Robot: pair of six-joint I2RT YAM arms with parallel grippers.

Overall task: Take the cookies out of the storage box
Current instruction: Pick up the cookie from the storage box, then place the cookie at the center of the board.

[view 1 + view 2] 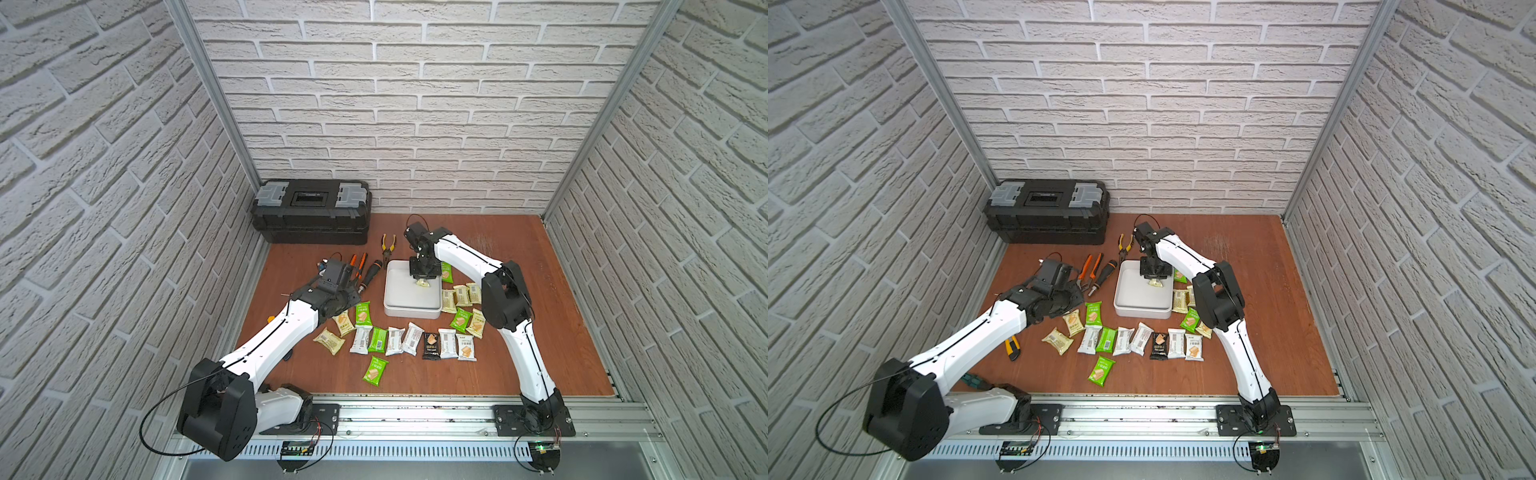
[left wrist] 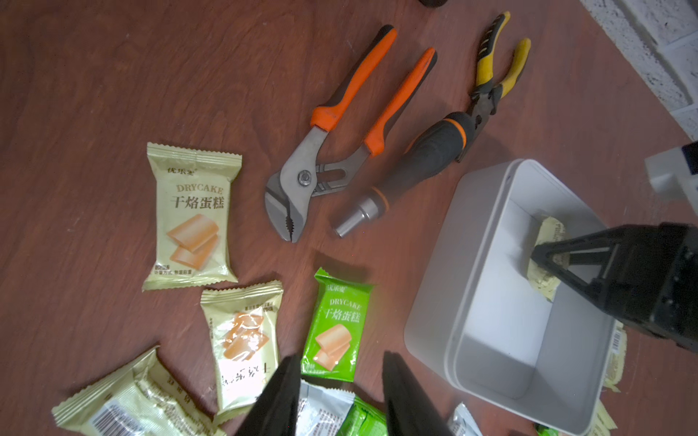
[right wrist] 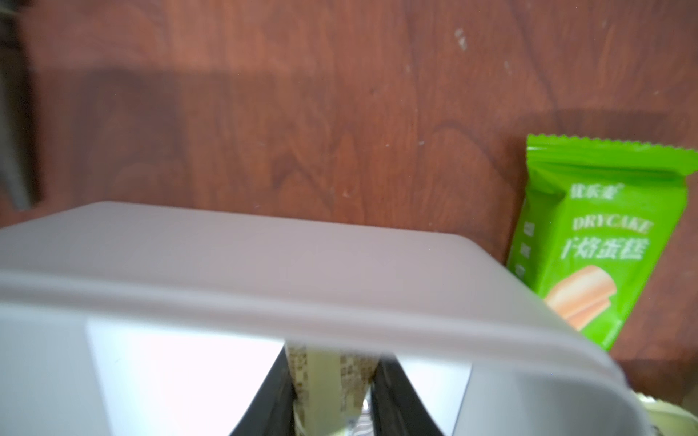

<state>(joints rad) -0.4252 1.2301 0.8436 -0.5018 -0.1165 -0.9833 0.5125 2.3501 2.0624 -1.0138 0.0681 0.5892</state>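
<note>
Right gripper is down inside the storage box, claw pinching the only packet left in it, a pale yellow packet stood on edge by the box's far right corner. Left gripper hangs off to the side, jaws spread, nothing in them. The rest of the cookies already lie out on the table, in a loose row in front of the box and a cluster on its right. Risks as I judge them: the wrapper is slick and crinkly and looks caught by only part of its body, so it could slide out on the lift and drop back in. The packet sits close to the wall, so a slanted pull could snag the rim and drag or tip the light box. The box could then shove the green packet just beside it, or the tools on its other side: orange-handled pliers, screwdriver, yellow-handled pliers. The right elbow hangs over the right cluster, so a low swing could scatter it. Surface is a reddish-brown wooden board, flat and matte. White brick-pattern walls enclose three sides, with aluminium posts at the corners, a black toolbox in the back left corner and a metal rail along the front.
</note>
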